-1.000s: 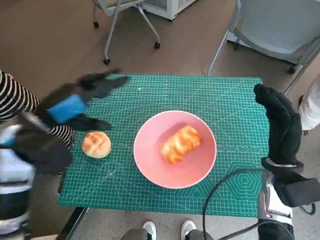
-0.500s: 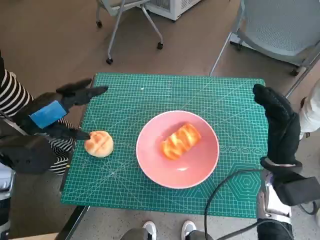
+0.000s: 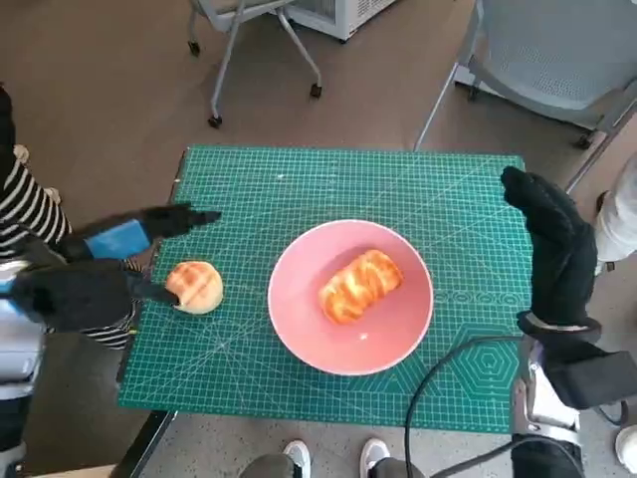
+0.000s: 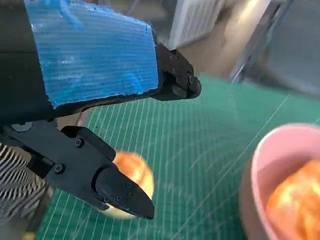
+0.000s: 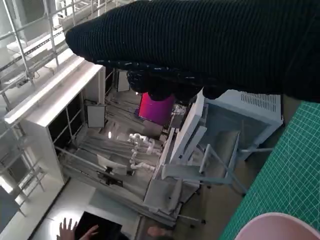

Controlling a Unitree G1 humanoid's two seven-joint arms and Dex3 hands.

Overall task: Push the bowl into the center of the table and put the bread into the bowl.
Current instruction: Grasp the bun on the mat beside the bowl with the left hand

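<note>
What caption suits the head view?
Left hand open beside a round bun; pink bowl already holds one bread.

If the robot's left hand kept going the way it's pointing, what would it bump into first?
Probably the round bun: the left hand is open, and its lower finger already points at the bun's edge. The upper finger points over bare mat. Height is hard to judge.

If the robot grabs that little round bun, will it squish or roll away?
The round bun looks puffy and soft, so it would probably squish a bit under the left hand. Its domed shape rests flat on the green mat, so it likely slides rather than rolls. It is probably light.
</note>
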